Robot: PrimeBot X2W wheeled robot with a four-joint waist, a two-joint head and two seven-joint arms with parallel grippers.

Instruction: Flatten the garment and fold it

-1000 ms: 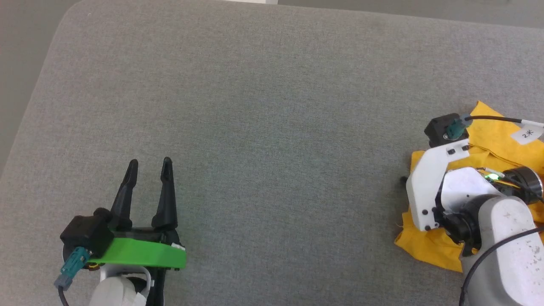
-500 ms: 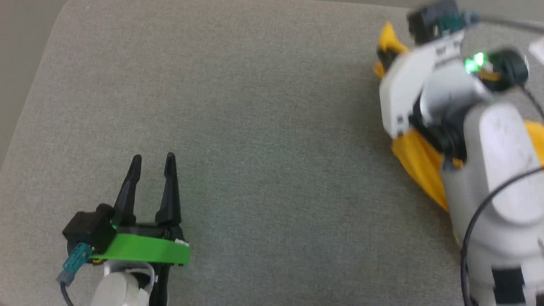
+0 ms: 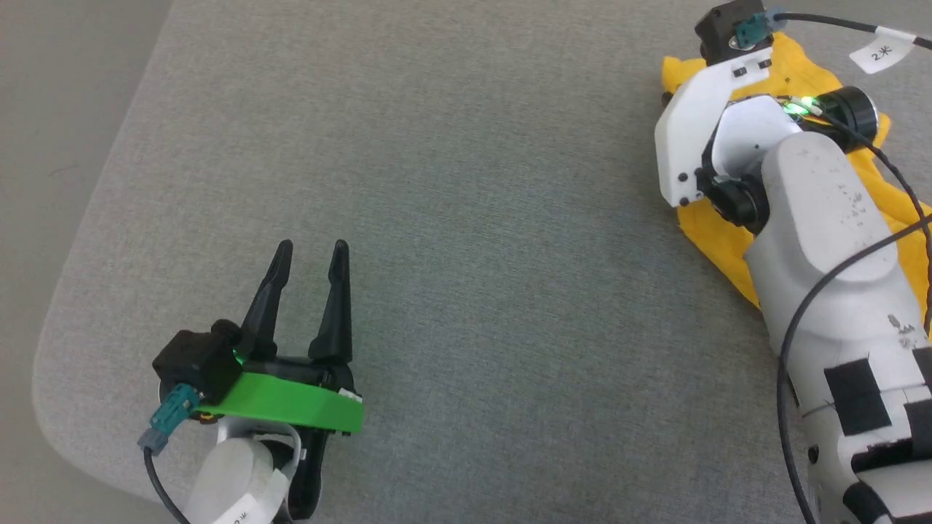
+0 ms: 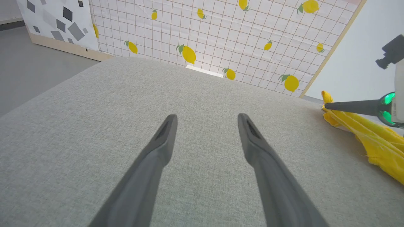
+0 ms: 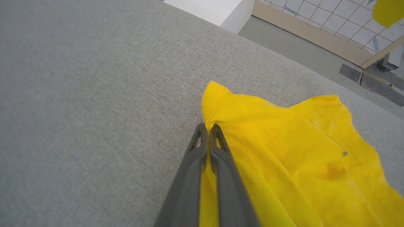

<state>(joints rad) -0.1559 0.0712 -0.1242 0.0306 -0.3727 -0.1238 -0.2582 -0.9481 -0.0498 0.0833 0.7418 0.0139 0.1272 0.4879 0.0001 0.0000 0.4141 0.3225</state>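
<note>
A grey fabric-covered bench is spanning the head view, and a grey floor is bordering it at the left. In the left wrist view, a lemon-print panel is standing across the top. One yellow garment is lying bunched at the upper right of the head view. Two grippers are showing: the left gripper, lower left, is holding its fingers spread over bare bench; the right gripper is pressing its fingers together, pinching the garment's edge.
</note>
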